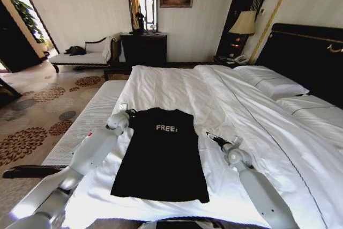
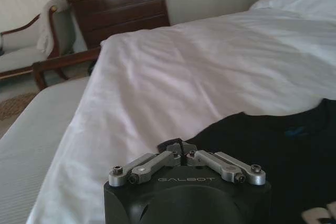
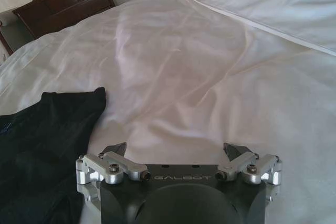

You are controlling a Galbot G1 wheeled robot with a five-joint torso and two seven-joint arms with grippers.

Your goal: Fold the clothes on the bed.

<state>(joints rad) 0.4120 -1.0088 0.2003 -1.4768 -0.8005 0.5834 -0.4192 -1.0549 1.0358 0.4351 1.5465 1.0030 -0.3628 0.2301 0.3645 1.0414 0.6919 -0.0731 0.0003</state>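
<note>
The clothes [image 1: 161, 154], a black T-shirt with pale "FREE!" lettering, lie flat and narrow on the white duvet of the bed [image 1: 177, 84]. My left gripper [image 1: 127, 114] sits at the shirt's upper left corner. In the left wrist view this gripper [image 2: 181, 148] is shut, its tips meeting on the edge of the black cloth [image 2: 273, 145]. My right gripper [image 1: 211, 137] rests on the duvet just right of the shirt. Its fingers [image 3: 118, 149] stand wide apart in the right wrist view, the gripper [image 3: 176, 149] over bare duvet [image 3: 210, 66] with the shirt [image 3: 47, 129] a little to one side.
A pale striped bench [image 1: 80, 132] runs along the bed's left side. White pillows [image 1: 270, 81] and a dark headboard [image 1: 305, 52] lie to the right. A dark dresser [image 1: 143, 49], a chaise [image 1: 80, 56] and a lamp [image 1: 244, 23] stand by the far wall.
</note>
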